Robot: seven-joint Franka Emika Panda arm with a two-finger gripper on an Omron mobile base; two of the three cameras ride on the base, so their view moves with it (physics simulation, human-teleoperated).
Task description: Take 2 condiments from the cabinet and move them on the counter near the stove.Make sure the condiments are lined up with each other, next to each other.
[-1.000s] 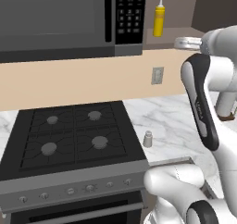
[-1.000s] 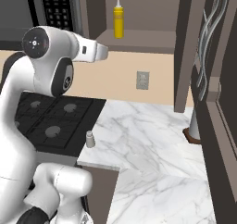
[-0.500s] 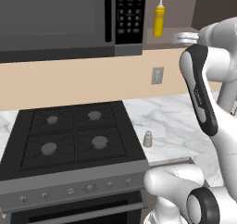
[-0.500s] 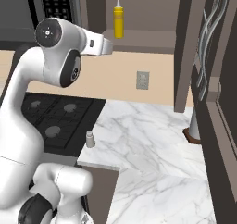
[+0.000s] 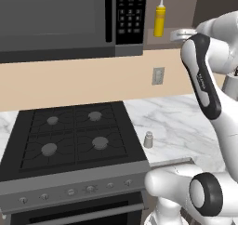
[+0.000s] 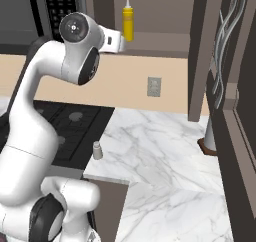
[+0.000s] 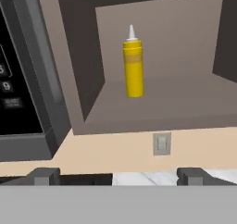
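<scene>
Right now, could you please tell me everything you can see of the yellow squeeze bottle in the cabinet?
The squeeze bottle is slim, yellow and plastic-looking, with a white pointed nozzle and a slightly darker band below the shoulder. It stands upright on the cabinet shelf, towards the back and nearer the left side panel, touching only the shelf board. The microwave is in the next bay to its left. The open claw faces it from in front of the shelf, well short of it.

Even, soft rendered light, no visible source. Cabinet (image 7: 162, 56) interior dimmer than counter (image 6: 165, 156). No visible shadow under yellow bottle (image 7: 133, 65). No glare, no motion blur. Hand view slightly soft; base views coarse. No edge distortion visible.
</scene>
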